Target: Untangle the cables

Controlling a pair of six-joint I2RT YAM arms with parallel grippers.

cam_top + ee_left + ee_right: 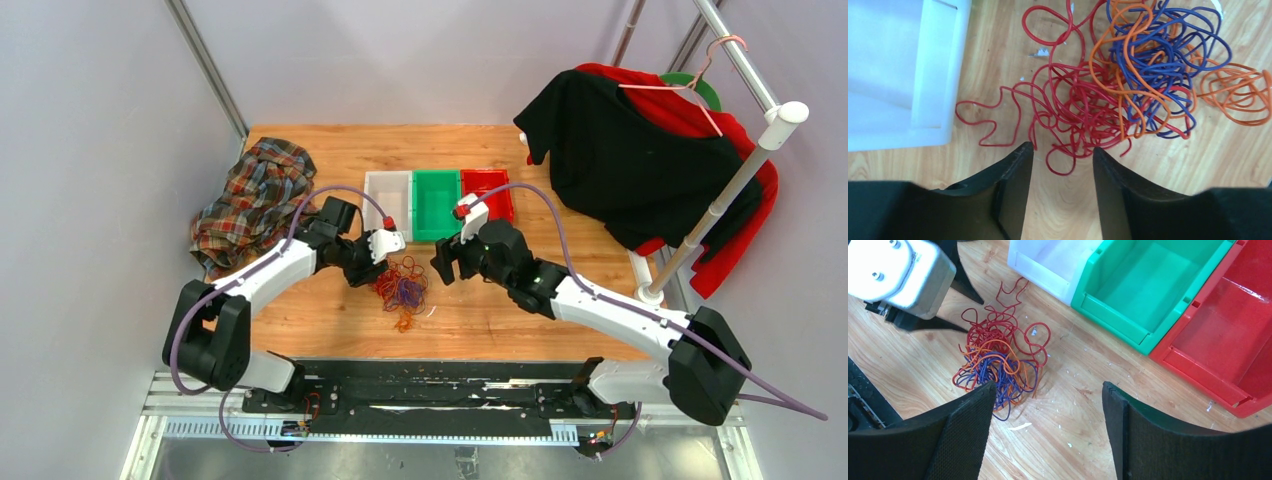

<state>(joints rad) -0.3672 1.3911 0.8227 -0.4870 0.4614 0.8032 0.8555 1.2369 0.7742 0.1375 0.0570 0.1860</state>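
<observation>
While the cables [402,290] are lying in one knotted heap on the table [470,318], red, orange and purple strands are crossing through one another and none is sitting apart, so the untangling is looking barely begun. Left gripper [1062,149] is hovering at the heap's red edge, jaws partly parted and holding nothing. Right gripper [1048,387] is gaping wide beside the heap, likewise carrying nothing.

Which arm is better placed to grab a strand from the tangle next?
Left, likely: the left hand, open, is at the cables, a red loop within its gap. The right hand, also open, is aimed beside them.
</observation>
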